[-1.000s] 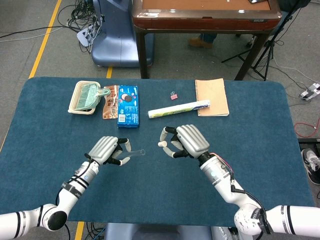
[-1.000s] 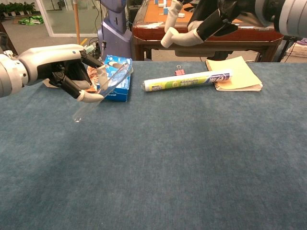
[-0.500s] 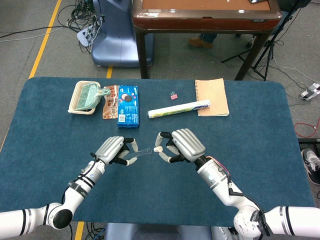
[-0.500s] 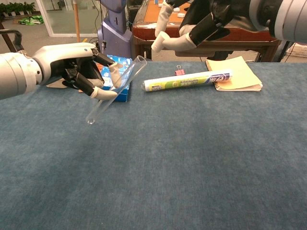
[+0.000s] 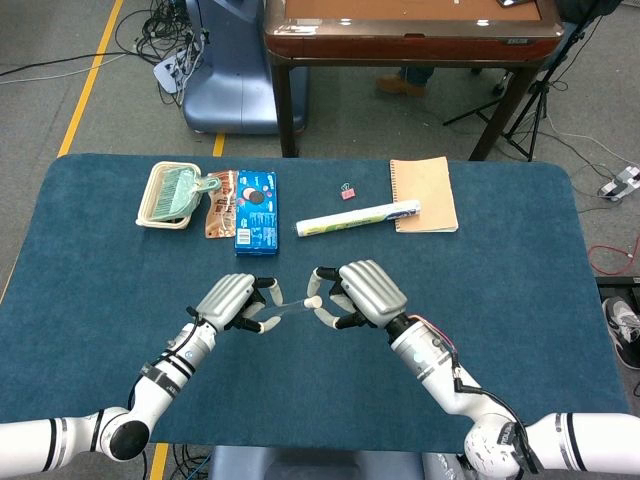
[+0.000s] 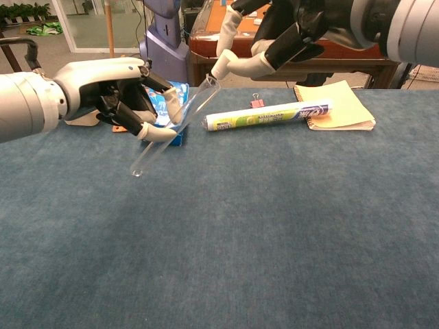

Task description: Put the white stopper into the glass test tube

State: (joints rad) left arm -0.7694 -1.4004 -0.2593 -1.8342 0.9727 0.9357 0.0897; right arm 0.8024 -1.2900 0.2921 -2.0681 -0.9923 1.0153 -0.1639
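My left hand (image 5: pixel 232 297) (image 6: pixel 113 89) grips a clear glass test tube (image 5: pixel 286 290) (image 6: pixel 156 149) above the blue table. In the chest view the tube slants, closed end down-left, open mouth up-right. My right hand (image 5: pixel 366 291) (image 6: pixel 295 31) pinches a small white stopper (image 5: pixel 313 301) (image 6: pixel 219 68) between thumb and a finger. The stopper sits right at the tube's mouth; whether it touches or has entered, I cannot tell. The two hands face each other over the table's middle.
Along the far side lie a basket with a green brush (image 5: pixel 175 193), a snack packet (image 5: pixel 219 205), a blue biscuit box (image 5: pixel 256 210), a rolled white tube (image 5: pixel 358 216) (image 6: pixel 267 114), a pink clip (image 5: pixel 347 191) and a tan notebook (image 5: pixel 423 193) (image 6: pixel 339 106).
Both hands have moved toward each other. The tube's mouth rose to the right and the stopper came left, closing the gap from apart to meeting at the mouth.
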